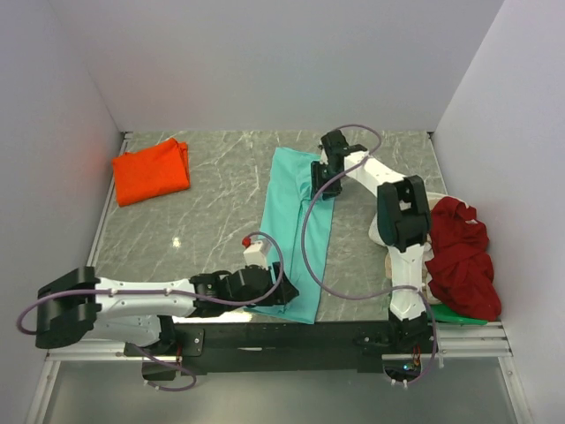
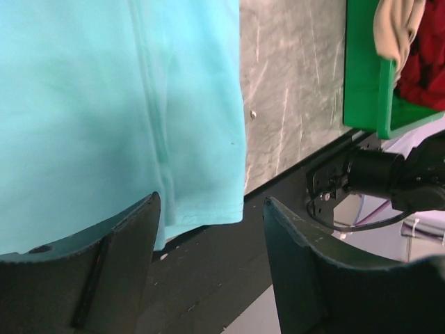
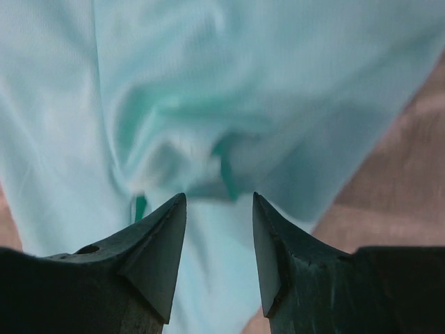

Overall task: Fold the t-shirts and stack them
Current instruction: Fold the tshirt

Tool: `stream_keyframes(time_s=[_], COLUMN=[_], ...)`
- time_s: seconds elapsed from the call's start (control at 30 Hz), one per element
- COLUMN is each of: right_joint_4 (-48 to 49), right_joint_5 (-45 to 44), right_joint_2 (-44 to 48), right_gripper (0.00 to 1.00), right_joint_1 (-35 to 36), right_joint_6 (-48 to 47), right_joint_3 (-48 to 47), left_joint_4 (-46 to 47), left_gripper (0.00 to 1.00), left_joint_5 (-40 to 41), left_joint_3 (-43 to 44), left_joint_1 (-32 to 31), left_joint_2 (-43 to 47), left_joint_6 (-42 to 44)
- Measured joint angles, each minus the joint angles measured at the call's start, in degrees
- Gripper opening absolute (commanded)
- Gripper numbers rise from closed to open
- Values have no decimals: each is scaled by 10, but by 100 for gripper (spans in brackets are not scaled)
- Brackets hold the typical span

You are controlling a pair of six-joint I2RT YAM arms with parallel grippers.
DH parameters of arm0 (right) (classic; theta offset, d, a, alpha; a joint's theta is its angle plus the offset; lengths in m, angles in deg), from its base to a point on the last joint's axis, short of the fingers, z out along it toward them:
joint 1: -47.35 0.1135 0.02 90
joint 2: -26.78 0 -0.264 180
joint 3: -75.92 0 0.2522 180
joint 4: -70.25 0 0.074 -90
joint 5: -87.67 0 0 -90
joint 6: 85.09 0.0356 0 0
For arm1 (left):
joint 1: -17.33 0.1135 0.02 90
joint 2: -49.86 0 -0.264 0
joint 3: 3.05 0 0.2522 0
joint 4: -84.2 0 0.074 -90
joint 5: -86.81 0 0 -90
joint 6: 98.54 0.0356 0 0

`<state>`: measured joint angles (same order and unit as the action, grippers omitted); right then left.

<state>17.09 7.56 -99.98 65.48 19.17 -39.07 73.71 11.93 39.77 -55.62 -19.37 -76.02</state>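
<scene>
Left hand and right hand, spread, at ends of near-to-far teal t-shirt.

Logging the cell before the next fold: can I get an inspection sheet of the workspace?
Surface: grey marble table.
Job's things: teal shirt spread as a long strip mid-table; orange shirt folded, far left; red shirt heaped at right.
Clutter: green piece by the heap, kind unclear.
Grippers: left gripper open at the teal shirt's near end; right gripper open over its bunched far end.
Cables: purple cable loops across the teal shirt in the top view.
Surroundings: white walls on three sides.
</scene>
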Motion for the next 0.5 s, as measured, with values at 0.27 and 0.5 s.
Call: stream_keyframes(time_s=[0.27, 0.5], right_joint_4=[42, 104], right_joint_5=[16, 12], right_joint_2=[175, 337], right_gripper=[50, 50], right_joint_1=[8, 65], right_joint_6=[29, 81], right_joint_3=[174, 369], left_joint_4=[-76, -143], left_gripper=[67, 67], left_joint_5=[22, 23], left_joint_3=[-27, -64], left_joint_1=[35, 58], left_joint_2=[97, 133], left_joint_6=[6, 8])
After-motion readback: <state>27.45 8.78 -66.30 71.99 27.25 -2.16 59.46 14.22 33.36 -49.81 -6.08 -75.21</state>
